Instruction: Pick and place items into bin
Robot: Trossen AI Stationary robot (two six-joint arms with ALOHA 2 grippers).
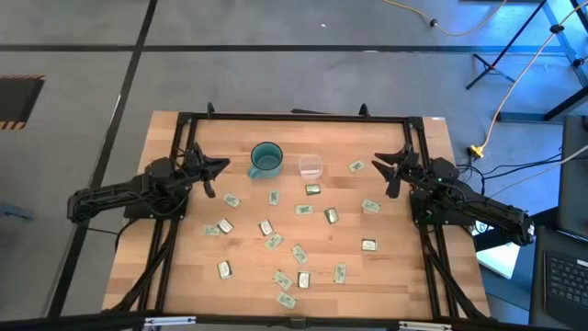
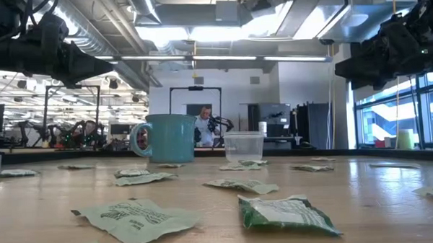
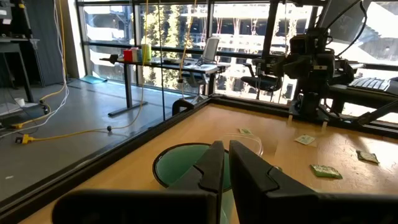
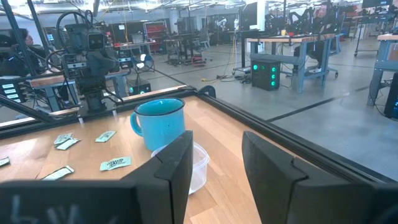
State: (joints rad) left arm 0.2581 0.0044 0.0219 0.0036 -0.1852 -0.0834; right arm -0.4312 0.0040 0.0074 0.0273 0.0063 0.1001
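Note:
Several small flat packets [image 1: 299, 254], pale green or shiny, lie scattered over the wooden table, the nearest ones large in the low view [image 2: 133, 218]. The clear plastic cup [image 1: 310, 167] [image 2: 244, 146] stands upright near the far edge, just right of the teal mug [image 1: 266, 159] [image 4: 158, 123]. My left gripper [image 1: 223, 166] [image 3: 224, 158] hovers left of the mug, above the table, shut on nothing. My right gripper [image 1: 378, 163] [image 4: 216, 155] hovers right of the cup, open and empty, pointing toward the cup [image 4: 199, 165].
A black metal frame [image 1: 294, 118] runs along the table's far edge and down both sides beside the arm bases. One packet [image 1: 356, 166] lies between the cup and my right gripper. The table's middle and near half hold only packets. A person [image 2: 201, 125] stands far off in the room.

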